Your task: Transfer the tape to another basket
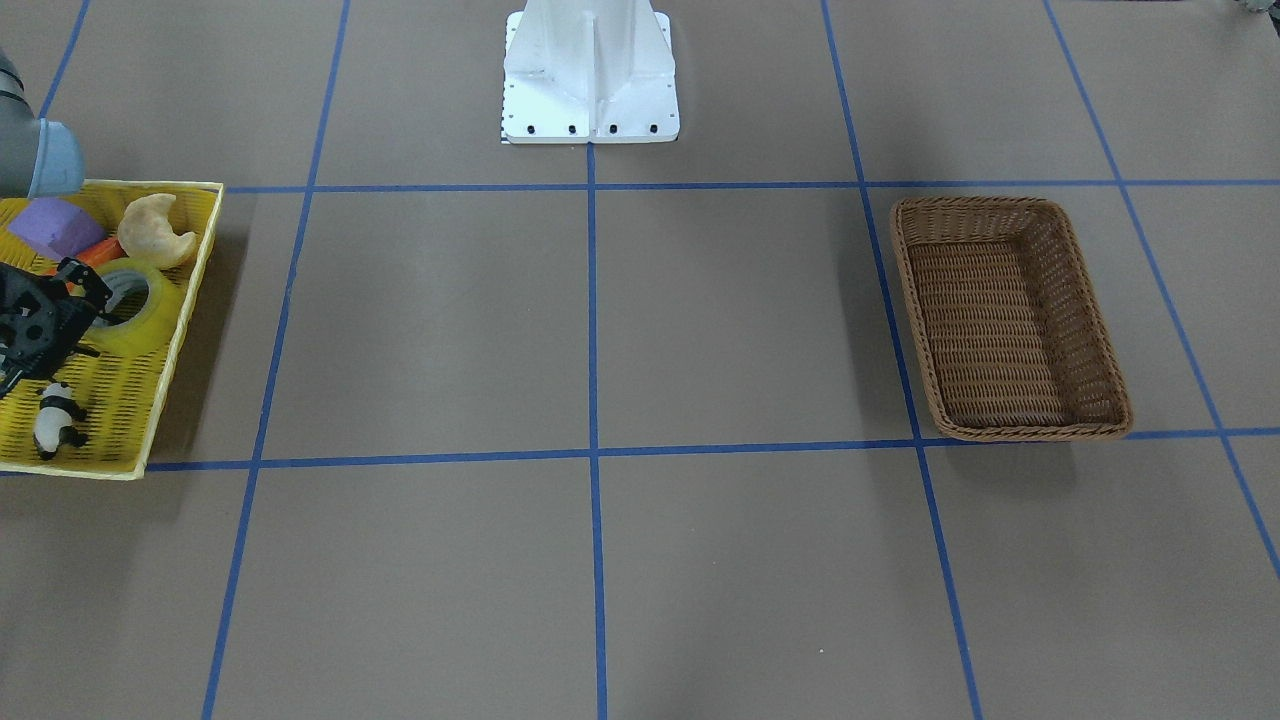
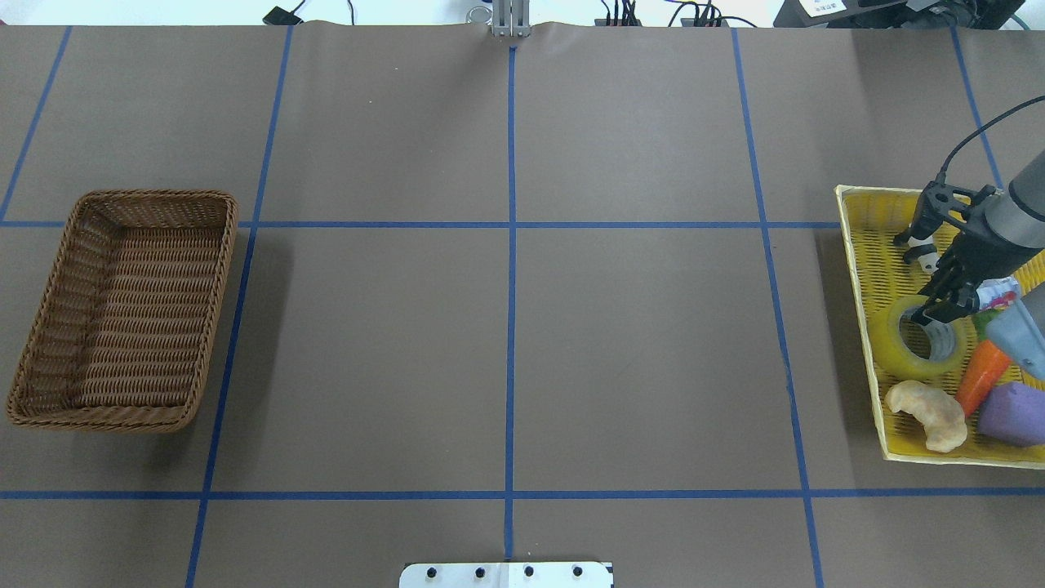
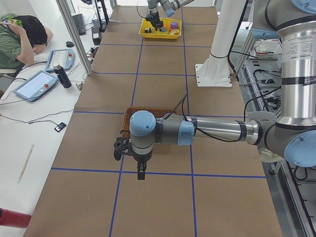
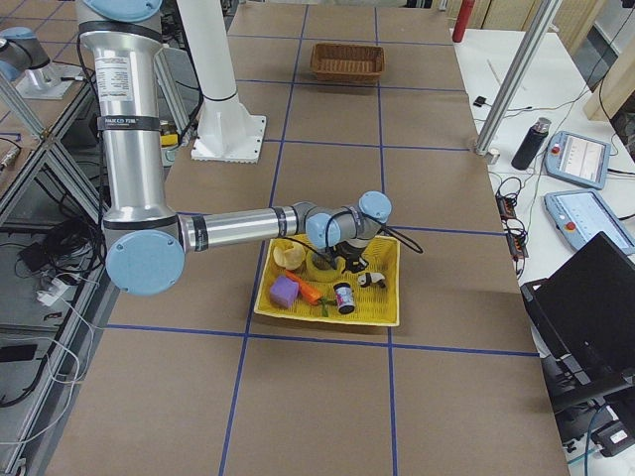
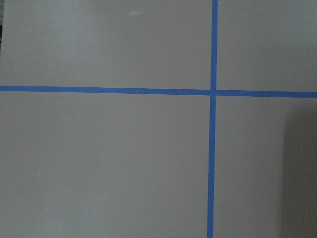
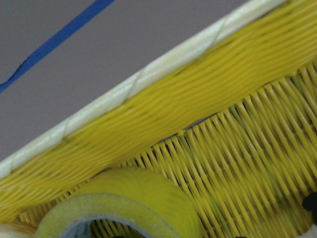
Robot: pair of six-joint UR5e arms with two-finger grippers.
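The tape [image 1: 150,315], a yellow translucent roll, lies flat in the yellow mesh tray [image 1: 150,420] at the robot's right end of the table. It also shows in the overhead view [image 2: 890,335] and, close up, in the right wrist view [image 6: 143,198]. My right gripper [image 2: 916,276] is open over the tray. One finger reaches into the roll's core and the other stands outside the roll near a panda figure. The brown wicker basket [image 2: 155,196] sits empty at the far left end [image 1: 1005,205]. My left gripper [image 3: 133,163] hangs over bare table next to the basket, and I cannot tell whether it is open or shut.
The tray also holds a croissant [image 2: 927,412], a purple block [image 2: 1012,412], an orange carrot [image 2: 980,376], a panda figure [image 1: 58,420] and a small jar [image 4: 344,297]. The white robot base [image 1: 590,80] stands at mid table. Blue tape lines grid the brown surface.
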